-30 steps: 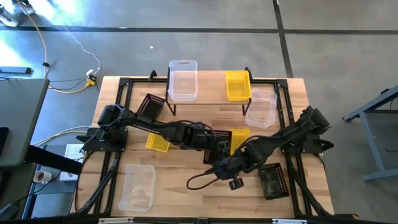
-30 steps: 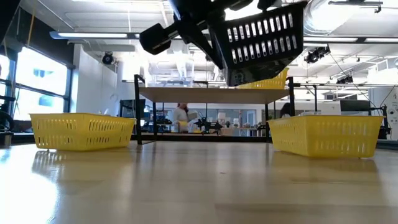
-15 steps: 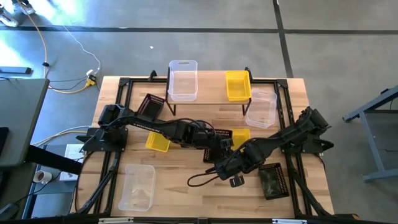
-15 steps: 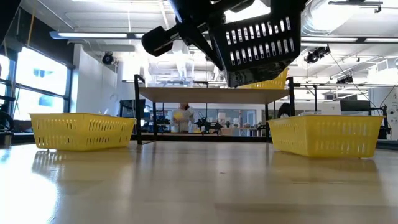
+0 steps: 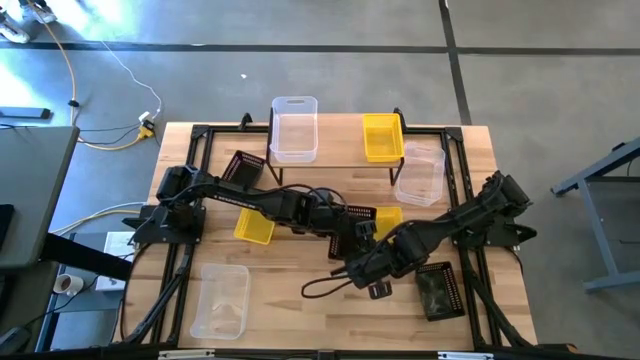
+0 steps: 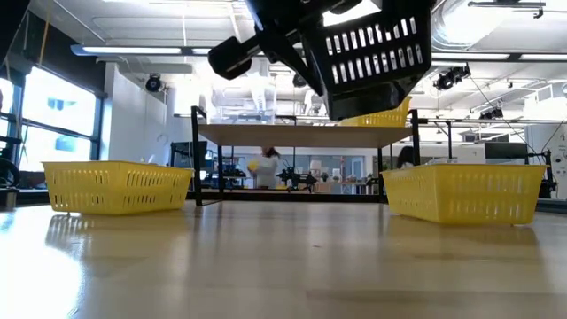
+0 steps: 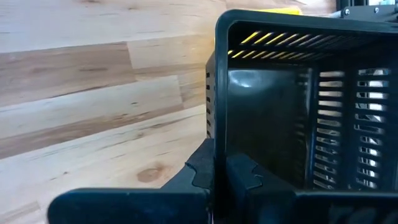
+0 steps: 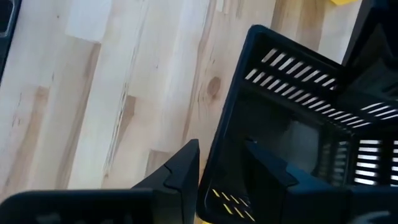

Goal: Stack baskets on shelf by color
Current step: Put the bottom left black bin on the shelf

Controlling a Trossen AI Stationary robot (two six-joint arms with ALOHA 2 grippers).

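Held aloft at table centre, about six o'clock of the shelf (image 5: 330,160): black basket (image 6: 376,53), left gripper (image 7: 221,177) pinched on a rim wall, right gripper closing on another. Probably light, stiff, slightly flexing mesh; best gripped by rim.

From above, the two dark arms cover most of the black mesh-walled plastic basket (image 5: 357,222). The low view cuts off its top edge; the left wrist view crops its right side.

Left fingers (image 7: 219,177) pinch black basket (image 7: 298,118) wall above table (image 7: 93,93).
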